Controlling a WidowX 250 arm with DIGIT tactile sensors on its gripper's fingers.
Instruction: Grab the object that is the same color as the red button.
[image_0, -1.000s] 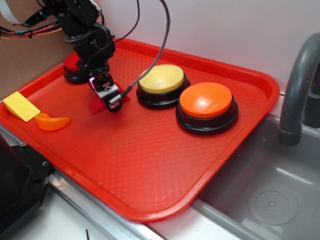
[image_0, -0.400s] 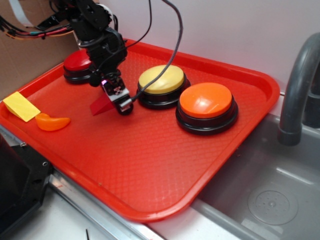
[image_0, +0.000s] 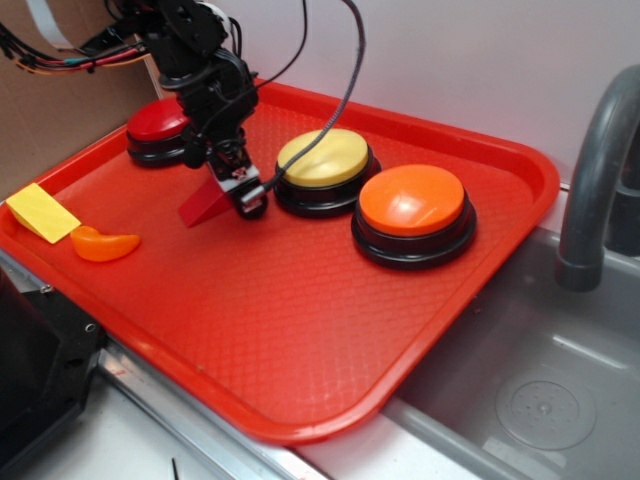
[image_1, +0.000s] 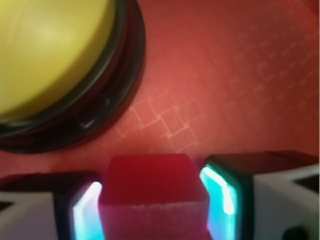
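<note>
In the exterior view, the black pincer (image_0: 243, 190) is clamped on the small matte red plastic wedge (image_0: 205, 203), which sits tilted near the middle-left of the textured red plastic tray (image_0: 300, 330), its thin tip pointing toward 8 o'clock. The round dark-red domed button on a black base (image_0: 155, 125) lies at 10 o'clock from it, giving the colour match. In the wrist view, the wedge (image_1: 150, 192) fills the gap between both glowing pads (image_1: 220, 195), squarely centred for a firm hold, with the yellow-topped round button (image_1: 50, 50) at 11 o'clock.

Red tray (image_0: 330, 340) under three buttons (image_0: 412, 205)
</note>
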